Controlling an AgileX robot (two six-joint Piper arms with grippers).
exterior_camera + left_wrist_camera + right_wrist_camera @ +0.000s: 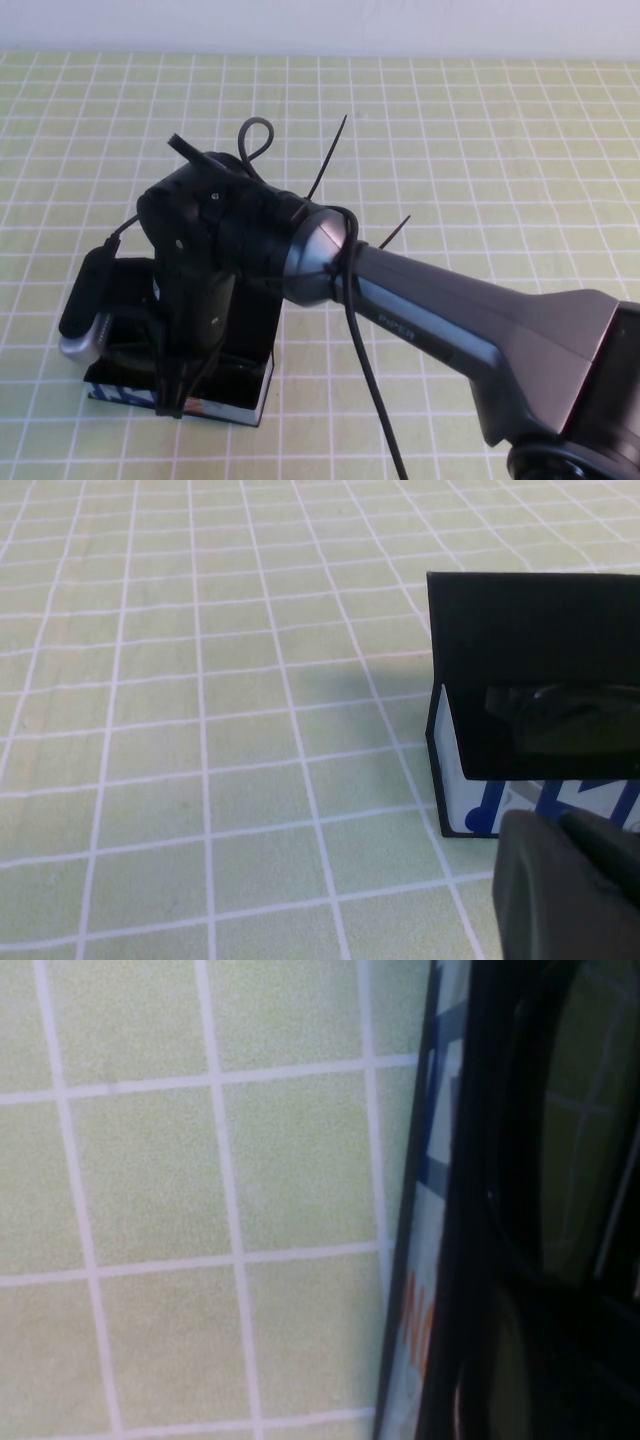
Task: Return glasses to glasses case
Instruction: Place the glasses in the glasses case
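The right gripper (180,385) hung directly over the open black rectangular glasses case (245,385) with its blue-and-white patterned side, its fingers showing at the case's front edge, but I couldn't tell its grip. Dark plastic-framed glasses (560,1210) lay lengthwise along the case's long axis. The left gripper (565,885) waited just beside the case, closed and empty.

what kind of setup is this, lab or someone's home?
Likely a lab bench: a table under a green checked cloth, a bare pale wall, just a glasses case with the right gripper over it. Left gripper waits beside the case.
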